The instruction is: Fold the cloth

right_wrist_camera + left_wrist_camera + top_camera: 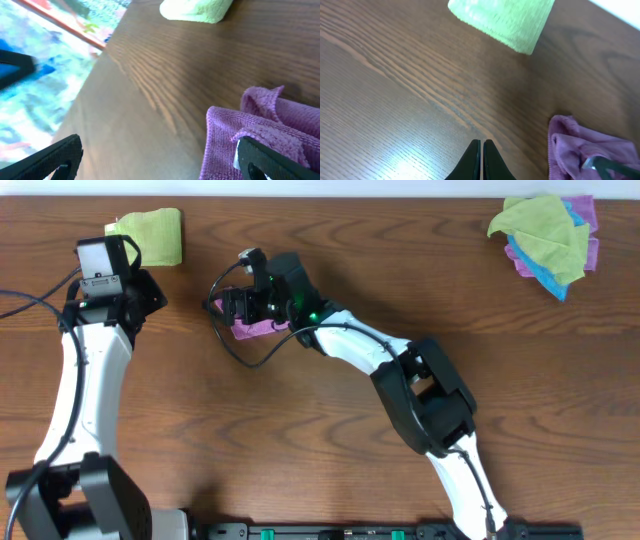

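left arm (85,380) extended forward, left claw (481,157) clenched, empty | right arm (370,355) bent leftward, right claw (157,150) spread wide at the purple cloth (260,122)

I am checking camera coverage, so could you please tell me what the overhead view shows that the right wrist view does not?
Only overhead: the heap of yellow-green, blue and pink cloths in the far right corner, and the left arm. Only right wrist: a blurred colourful area past the table edge. Both: the lilac cloth, the folded yellow-green cloth, the wooden table and the open right gripper at the lilac cloth.
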`<action>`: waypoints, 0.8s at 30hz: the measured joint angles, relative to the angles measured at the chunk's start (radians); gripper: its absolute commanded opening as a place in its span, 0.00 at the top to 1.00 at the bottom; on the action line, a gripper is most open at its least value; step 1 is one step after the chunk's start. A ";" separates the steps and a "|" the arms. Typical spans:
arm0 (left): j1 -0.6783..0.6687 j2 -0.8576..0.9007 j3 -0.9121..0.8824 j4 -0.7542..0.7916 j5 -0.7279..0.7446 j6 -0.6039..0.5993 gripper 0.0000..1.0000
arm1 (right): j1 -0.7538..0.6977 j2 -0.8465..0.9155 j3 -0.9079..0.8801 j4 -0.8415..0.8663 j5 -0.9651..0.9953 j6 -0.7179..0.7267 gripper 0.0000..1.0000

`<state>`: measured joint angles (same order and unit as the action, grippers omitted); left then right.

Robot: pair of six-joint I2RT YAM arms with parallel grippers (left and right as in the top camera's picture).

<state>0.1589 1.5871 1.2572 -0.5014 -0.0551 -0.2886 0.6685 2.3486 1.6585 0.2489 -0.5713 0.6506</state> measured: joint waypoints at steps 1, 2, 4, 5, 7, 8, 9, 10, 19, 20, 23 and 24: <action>0.000 0.013 0.000 -0.001 0.000 0.000 0.94 | -0.005 0.000 0.002 0.000 -0.024 0.011 0.01; 0.000 0.026 0.000 -0.002 0.000 0.000 0.94 | -0.010 0.000 0.002 0.000 -0.043 0.018 0.01; 0.000 0.046 0.000 -0.006 0.000 0.000 0.94 | -0.016 0.000 0.002 0.000 -0.080 0.027 0.01; 0.000 0.051 0.000 -0.007 0.000 0.000 0.94 | -0.017 0.000 0.002 0.000 -0.093 0.029 0.01; 0.000 0.055 0.000 -0.008 0.000 0.000 0.94 | -0.019 0.000 0.005 0.000 -0.121 0.033 0.01; 0.000 0.056 0.000 -0.007 0.000 0.000 0.94 | -0.021 0.000 0.011 0.000 -0.137 0.035 0.01; 0.000 0.056 0.000 -0.007 0.000 0.001 0.94 | -0.022 0.000 0.015 0.000 -0.148 0.038 0.01; 0.000 0.056 0.000 -0.005 0.000 0.001 0.94 | -0.024 -0.001 0.018 0.000 -0.158 0.039 0.01; 0.000 0.056 0.000 0.003 0.000 0.005 0.94 | -0.079 -0.065 0.029 -0.121 -0.195 0.013 0.02; 0.000 0.056 0.000 0.003 0.000 0.005 0.94 | -0.086 -0.077 0.029 -0.153 -0.195 0.001 0.04; 0.000 0.056 0.000 0.003 0.000 0.005 0.94 | -0.102 -0.100 0.034 -0.247 -0.195 -0.027 0.12; 0.000 0.056 0.000 0.003 0.000 0.005 0.94 | -0.106 -0.104 0.035 -0.281 -0.195 -0.037 0.16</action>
<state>0.1589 1.6428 1.2572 -0.4980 -0.0555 -0.2836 0.5625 2.2444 1.6939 -0.0319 -0.7662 0.6132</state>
